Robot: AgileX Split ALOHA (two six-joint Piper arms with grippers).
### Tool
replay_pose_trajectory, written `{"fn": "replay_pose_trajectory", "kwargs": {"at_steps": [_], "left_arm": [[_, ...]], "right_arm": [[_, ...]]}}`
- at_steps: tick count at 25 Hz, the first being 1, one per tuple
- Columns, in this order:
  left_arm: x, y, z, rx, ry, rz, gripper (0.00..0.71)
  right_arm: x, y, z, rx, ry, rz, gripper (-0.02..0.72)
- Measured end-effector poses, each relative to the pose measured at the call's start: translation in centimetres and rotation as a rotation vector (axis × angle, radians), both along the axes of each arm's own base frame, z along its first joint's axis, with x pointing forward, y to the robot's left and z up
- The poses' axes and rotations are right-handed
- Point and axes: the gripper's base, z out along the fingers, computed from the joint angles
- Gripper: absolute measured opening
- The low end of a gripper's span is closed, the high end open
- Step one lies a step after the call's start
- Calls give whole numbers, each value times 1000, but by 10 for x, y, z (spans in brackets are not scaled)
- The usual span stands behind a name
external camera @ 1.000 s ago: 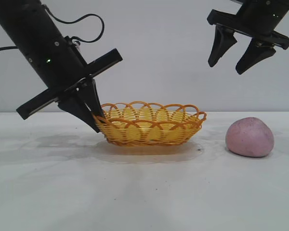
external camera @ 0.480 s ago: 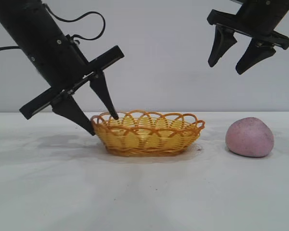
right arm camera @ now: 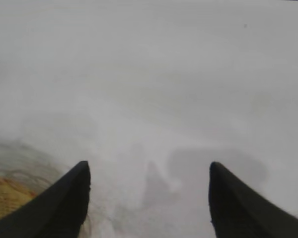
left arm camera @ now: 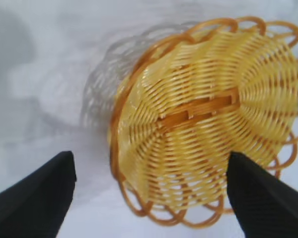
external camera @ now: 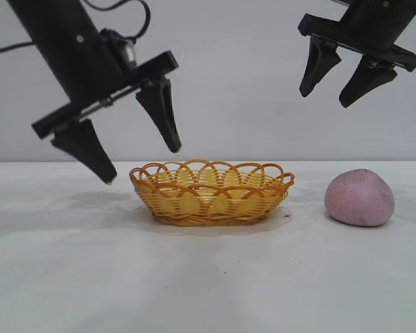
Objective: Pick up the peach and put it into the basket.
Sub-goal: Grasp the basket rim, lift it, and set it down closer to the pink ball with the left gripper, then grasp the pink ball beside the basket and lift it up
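The pink-mauve peach (external camera: 359,198) lies on the white table at the right, apart from the basket. The yellow-orange wicker basket (external camera: 211,192) stands empty in the middle; it also shows in the left wrist view (left arm camera: 203,114). My left gripper (external camera: 144,165) is open and empty, raised just above the basket's left end (left arm camera: 149,163), touching nothing. My right gripper (external camera: 324,99) is open and empty, high above the gap between basket and peach (right arm camera: 149,171). A sliver of the peach shows at the right edge of the left wrist view; it is out of the right wrist view.
The white table (external camera: 208,277) runs to a plain grey wall behind. A corner of the basket (right arm camera: 2,196) shows in the right wrist view.
My left gripper let go of the basket's left rim, opened wide and rose clear of it. The basket shifted slightly left and settled flat. The right arm and peach have not moved.
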Motion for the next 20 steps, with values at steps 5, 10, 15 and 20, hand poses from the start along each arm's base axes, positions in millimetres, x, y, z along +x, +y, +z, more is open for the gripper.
{"fn": "replay_pose_trajectory", "kwargs": {"at_steps": [5, 10, 15, 20], "left_arm": [[8, 18, 18, 268, -10, -73, 540], [12, 40, 24, 461, -8, -96, 540], [18, 80, 23, 506, 50, -28, 540], [19, 122, 22, 525, 122, 42, 540]], "right_arm": [[-1, 0, 0, 1, 9, 6, 428], [-1, 1, -1, 2, 13, 9, 428], [-1, 1, -1, 2, 13, 9, 428], [-1, 0, -1, -2, 12, 12, 428]]}}
